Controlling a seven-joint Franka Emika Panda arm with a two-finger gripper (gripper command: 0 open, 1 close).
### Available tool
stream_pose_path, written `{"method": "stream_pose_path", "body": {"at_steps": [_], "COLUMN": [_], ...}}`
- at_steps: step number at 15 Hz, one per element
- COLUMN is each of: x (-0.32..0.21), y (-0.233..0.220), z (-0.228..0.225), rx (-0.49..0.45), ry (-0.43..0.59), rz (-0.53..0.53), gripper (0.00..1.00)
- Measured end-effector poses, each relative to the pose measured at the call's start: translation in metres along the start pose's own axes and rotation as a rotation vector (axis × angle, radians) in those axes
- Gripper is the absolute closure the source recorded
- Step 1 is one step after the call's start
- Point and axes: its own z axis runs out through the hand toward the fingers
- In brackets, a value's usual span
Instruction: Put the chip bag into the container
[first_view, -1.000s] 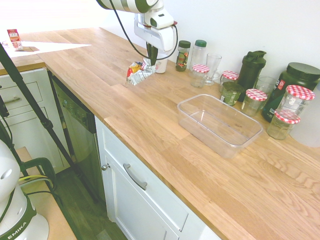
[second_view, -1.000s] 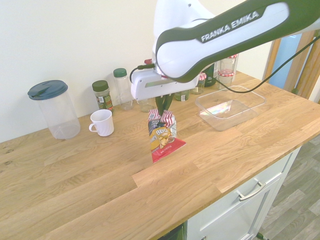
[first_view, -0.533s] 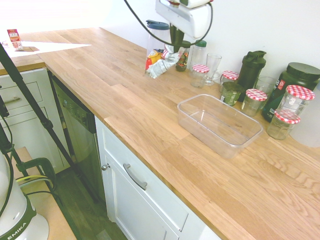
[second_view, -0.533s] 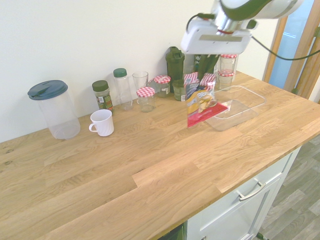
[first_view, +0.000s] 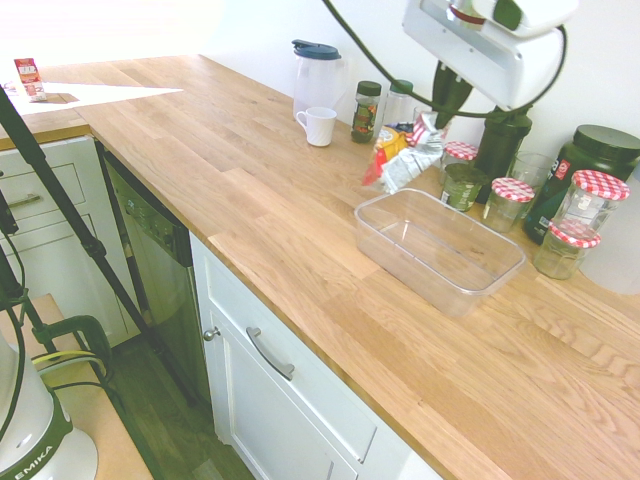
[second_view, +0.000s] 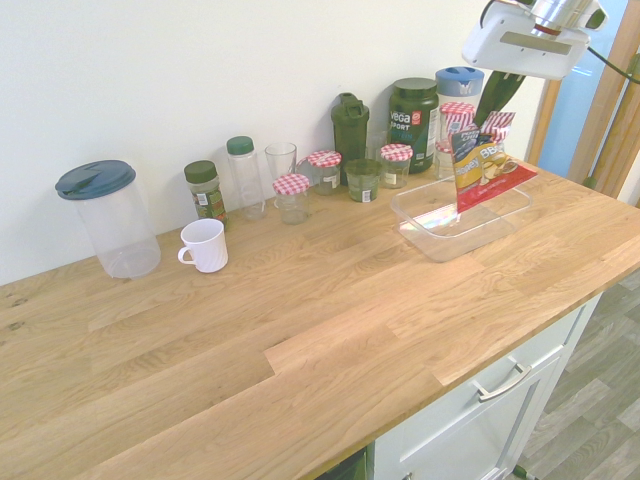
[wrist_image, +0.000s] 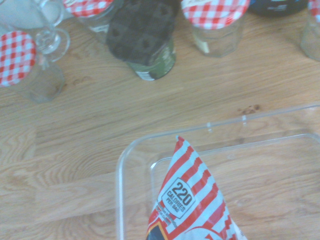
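First exterior view: the chip bag (first_view: 408, 160) hung below the gripper (first_view: 440, 122), pinched at its top.
The gripper was closed on the wrinkled foil, silver on one face, red, yellow and striped on the other; the clear plastic container (first_view: 440, 250), rectangular with rounded corners, sat on the wood-grained countertop (first_view: 250, 210).

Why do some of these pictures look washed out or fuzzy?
First exterior view: the far counter and wall glare almost white. Second exterior view: bright, with a light reflection in the tub. Wrist view: jars look soft; the bag's calorie print is readable.
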Motion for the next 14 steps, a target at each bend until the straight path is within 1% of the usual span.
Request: {"method": "stream_pose_path", "body": {"at_steps": [3,6,10,14], "x": [0.037,0.061,0.075,0.086], "y": [0.005,0.01,0.019,0.025], "z": [0.006,0.023,0.047,0.068], "rx": [-0.009,-0.024,-0.039,-0.051], "ry": [-0.01,-0.019,-0.035,-0.027], "rz": [0.005,0.008,0.007,0.013], "gripper": [1.0,1.0,1.0,1.0]}}
